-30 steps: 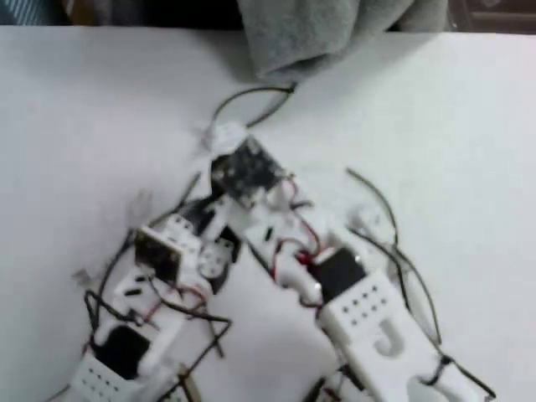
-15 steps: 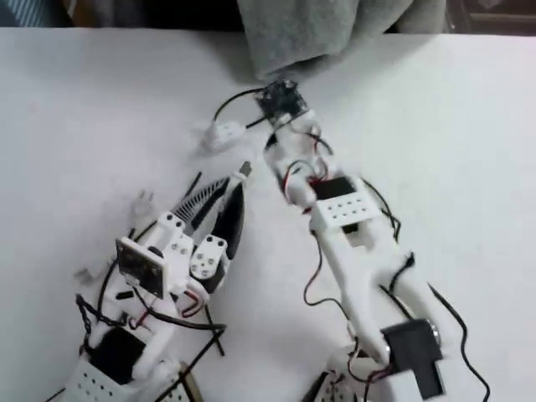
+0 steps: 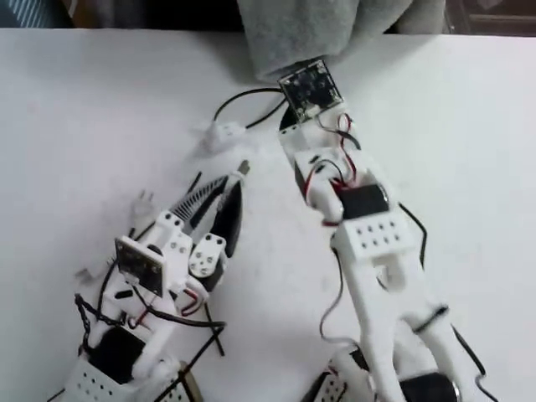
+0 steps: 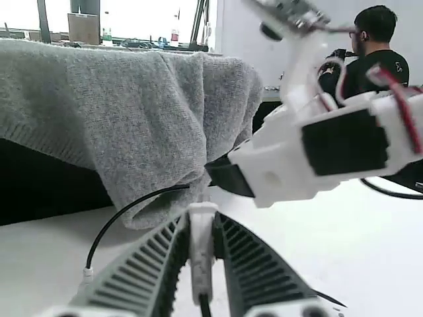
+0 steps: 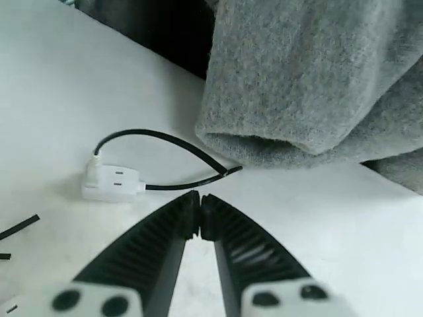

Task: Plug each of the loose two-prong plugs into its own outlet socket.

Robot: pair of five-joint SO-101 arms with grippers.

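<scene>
Table (image 3: 469,126): open white surface is being left free from 1 to 4 o'clock and from 9 to 11 o'clock. The far edge at 12 o'clock is being overhung by a grey sweater (image 3: 318,29).

Right arm (image 3: 377,243) is being stretched from 5 o'clock up to 12 o'clock, just short of the sweater hem. Right gripper (image 5: 199,214): jaws are being kept together, nothing between them, tips just beside the outlet socket (image 5: 112,183). The socket is lying flat at 11 o'clock, slots up, with its black cable (image 5: 165,139) looping toward the hem.

Left arm (image 3: 159,260) is being parked at 7 o'clock, aimed at 1 o'clock. Left gripper (image 4: 200,223) is being kept clamped on a white two-prong plug (image 4: 200,264), well short of the socket.

Versus 0.5 s ago: the right arm's wrist is being seen further toward 1 o'clock, and the left arm is unchanged.

A small pale piece (image 3: 142,201) at 9 o'clock is too small to be identified. The plug's prongs are being held out past the left gripper's fingertips (image 4: 251,264).
</scene>
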